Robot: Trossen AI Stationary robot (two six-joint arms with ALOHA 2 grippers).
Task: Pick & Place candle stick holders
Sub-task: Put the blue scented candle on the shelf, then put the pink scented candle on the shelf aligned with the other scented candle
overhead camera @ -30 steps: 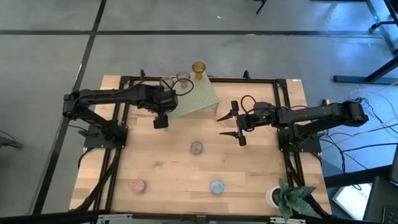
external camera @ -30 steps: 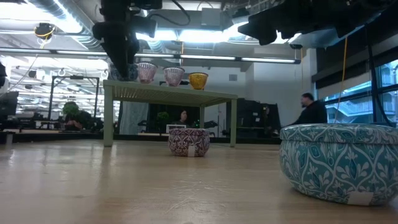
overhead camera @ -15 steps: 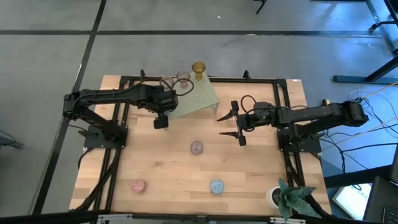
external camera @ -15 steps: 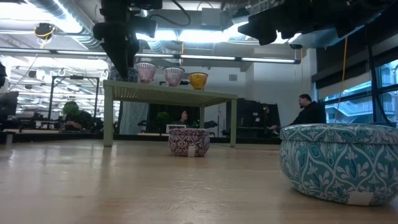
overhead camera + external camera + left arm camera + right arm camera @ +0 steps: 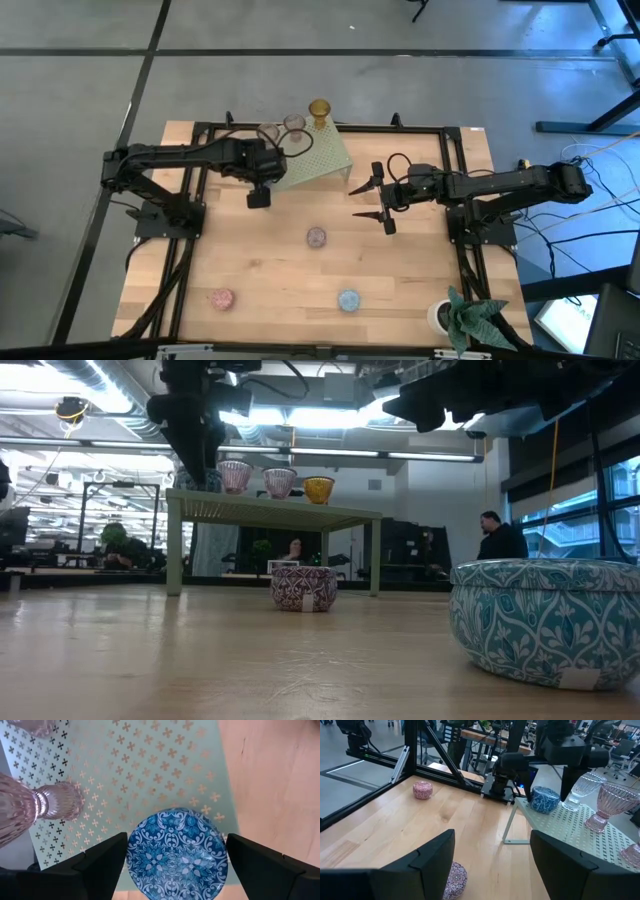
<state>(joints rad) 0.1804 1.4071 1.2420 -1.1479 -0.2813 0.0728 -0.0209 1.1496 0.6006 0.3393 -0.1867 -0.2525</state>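
Observation:
The pale green rack (image 5: 318,160) stands at the table's far middle. On it stand a clear holder (image 5: 268,133), a pink one (image 5: 293,125) and an amber one (image 5: 320,110). A blue patterned holder (image 5: 176,855) rests by its base on the rack's near left corner. My left gripper (image 5: 176,865) points down over it, open, one finger on either side. Holders in mauve (image 5: 316,237), pink (image 5: 222,298) and blue (image 5: 348,299) rest on the table. My right gripper (image 5: 372,200) hovers open right of the rack, with nothing between its fingers. My left gripper comes from above with its fingers (image 5: 102,862) close beside the blue patterned holder's round wall (image 5: 131,857). The holder stands upright on the rack. Whether the fingers touch the wall, I cannot tell.
A white pot with a green plant (image 5: 455,318) stands at the near right corner. A black frame (image 5: 200,128) runs round the table's sides. Bare wood lies between the rack and the three holders on the table. People sit in the room beyond (image 5: 498,538).

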